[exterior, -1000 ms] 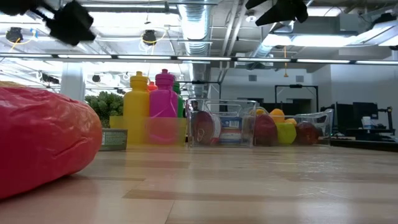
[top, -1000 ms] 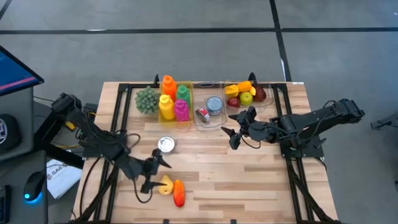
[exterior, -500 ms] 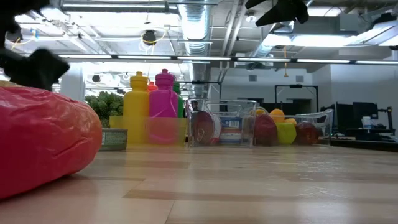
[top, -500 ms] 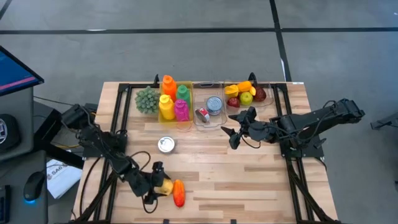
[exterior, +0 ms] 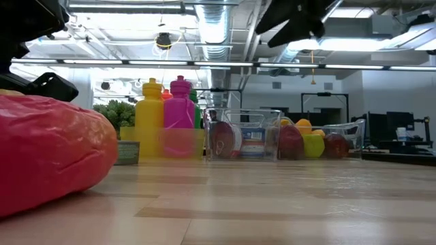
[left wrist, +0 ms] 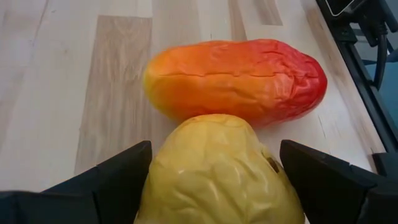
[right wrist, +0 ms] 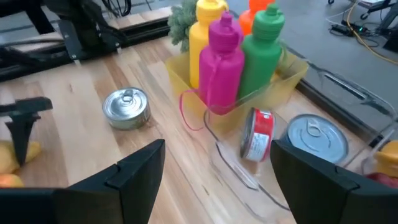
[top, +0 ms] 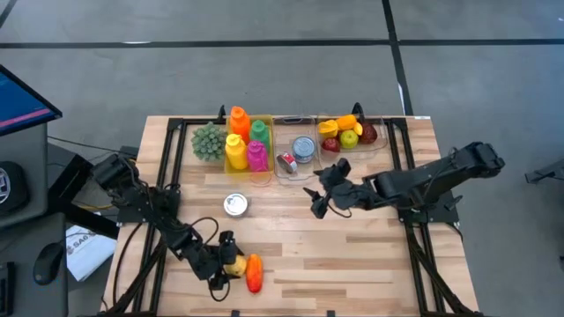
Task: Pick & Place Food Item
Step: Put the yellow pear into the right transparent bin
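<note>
A yellow fruit [left wrist: 217, 168] lies on the wooden table near its front edge, against a red-orange fruit [left wrist: 239, 78] beside it. My left gripper [top: 220, 261] is low over the table and open, one finger on each side of the yellow fruit. My right gripper [top: 317, 199] hangs open above the table's middle with nothing between its fingers. In the low view the red-orange fruit [exterior: 48, 156] fills the left. My left gripper's fingers [left wrist: 109, 180] come at the yellow fruit slanting down from the table's left side. They stand close against its two sides [left wrist: 155, 168]. Whether they touch it I cannot tell. The fruit rests on the table.
A silver can [top: 235, 204] stands alone on the table. At the back are a green vegetable [top: 209, 141], a yellow bin of coloured bottles [top: 247, 145], a clear bin with cans [top: 298, 154] and a clear bin of fruit [top: 348, 134].
My left gripper has sunk and gone toward the table's near edge, until its open fingers stand around the yellow fruit. My right gripper has sunk a little and shifted toward the table's left. Both fruits lie where they were.
</note>
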